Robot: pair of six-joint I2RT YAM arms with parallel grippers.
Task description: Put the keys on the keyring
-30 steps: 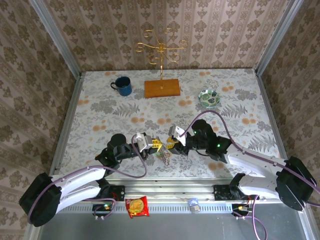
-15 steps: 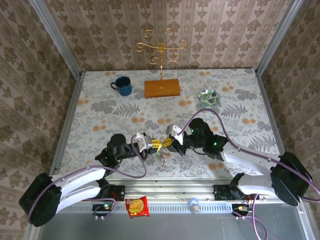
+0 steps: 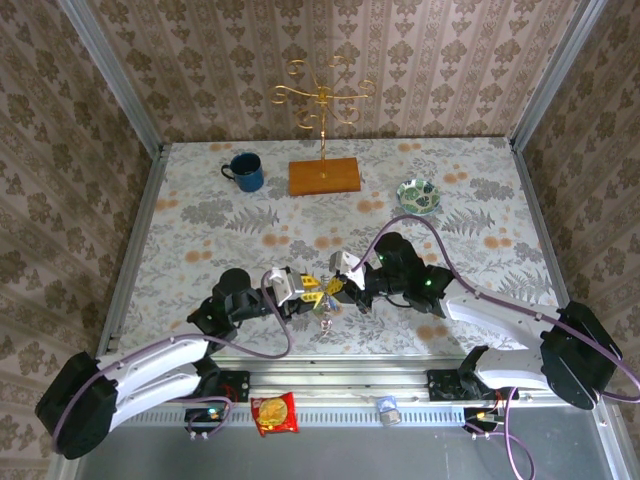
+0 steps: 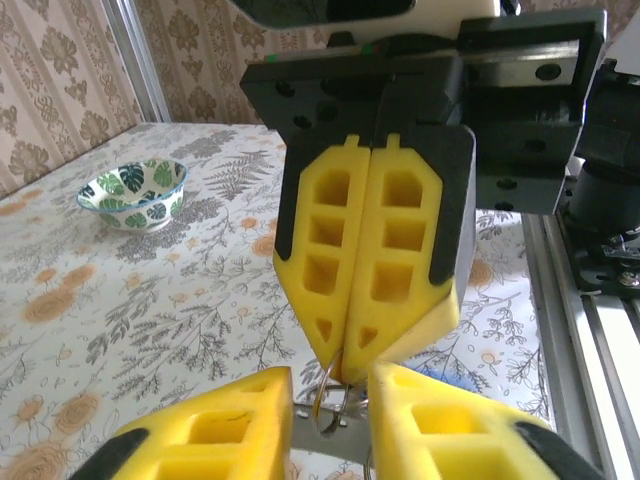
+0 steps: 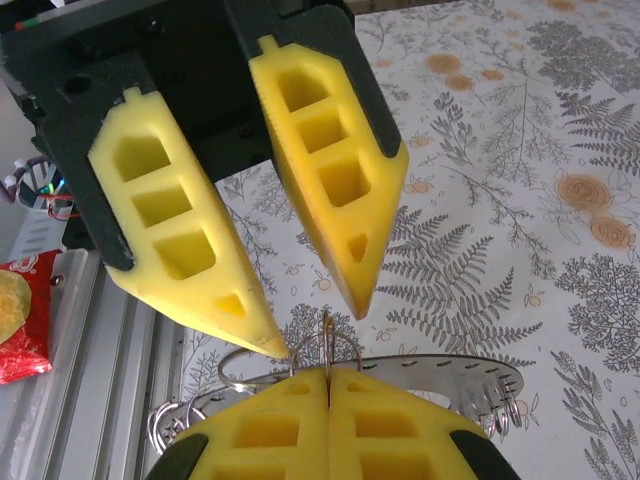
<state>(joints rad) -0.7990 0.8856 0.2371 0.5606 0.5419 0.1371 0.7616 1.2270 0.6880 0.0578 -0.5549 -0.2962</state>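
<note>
The keyring [image 5: 450, 368] is a flat grey metal piece with small holes along its edge and thin wire loops [image 5: 328, 345] on it. It hangs low over the table's near middle [image 3: 325, 308]. My right gripper [image 5: 328, 385] is shut on one upright wire loop. My left gripper [image 4: 330, 425] faces it tip to tip, its yellow fingers [image 4: 200, 430] apart with the flat metal [image 4: 335, 440] lying between them. In the top view the left gripper [image 3: 310, 291] and right gripper [image 3: 343, 289] almost touch. I cannot make out the keys; a small blue patch [image 4: 452, 378] shows behind the right fingers.
A blue mug [image 3: 243, 172], a gold stand on a wooden base [image 3: 324, 176] and a green patterned bowl [image 3: 418, 195] stand along the far side. The metal rail of the table's near edge [image 3: 330, 365] runs just in front of the grippers, with a red snack packet [image 3: 274, 413] below it.
My right gripper has moved left to meet the left one and closed on the wire loop. The left gripper's jaws, shut before, have parted.
</note>
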